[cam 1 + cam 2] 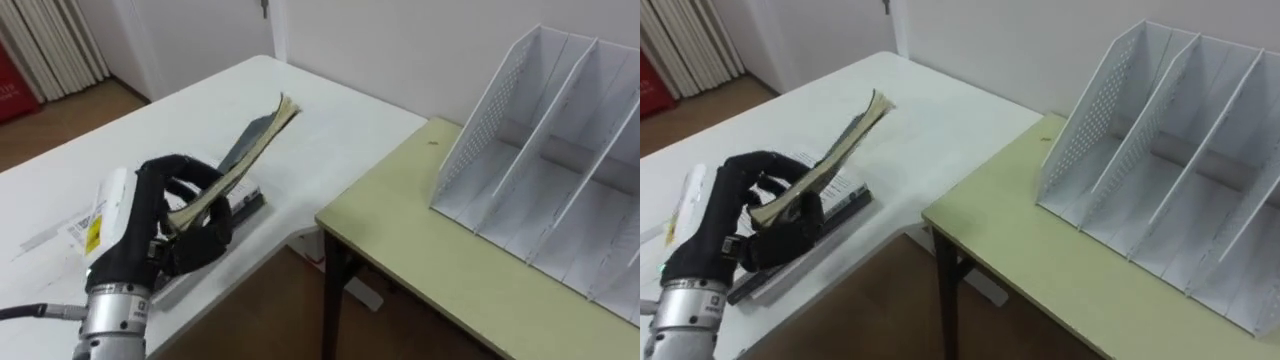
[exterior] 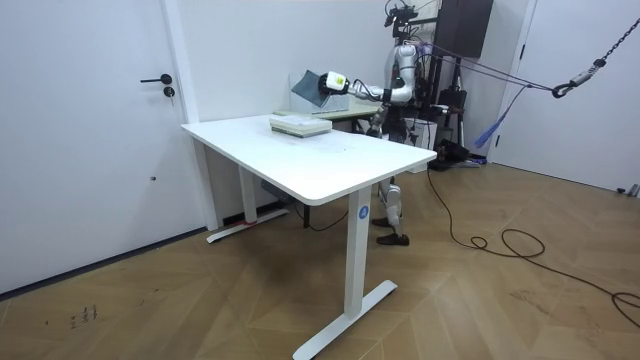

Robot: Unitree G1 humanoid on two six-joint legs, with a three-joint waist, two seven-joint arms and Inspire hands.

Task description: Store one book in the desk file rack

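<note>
Our left hand (image 1: 188,218) grips a thin dark-covered book (image 1: 252,148) above the white table (image 1: 335,130); the white perforated file rack (image 1: 500,110), at two o'clock, stands empty; slotting remains.

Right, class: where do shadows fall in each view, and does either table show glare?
Left eye view: the rack is greyer inside its compartments; the green desk is evenly lit, no glare. Right eye view: the floor under the desk's edge lies in shadow; the book in the left hand looks dark against the bright white table. Room view: dimmer beneath that table's top.
</note>
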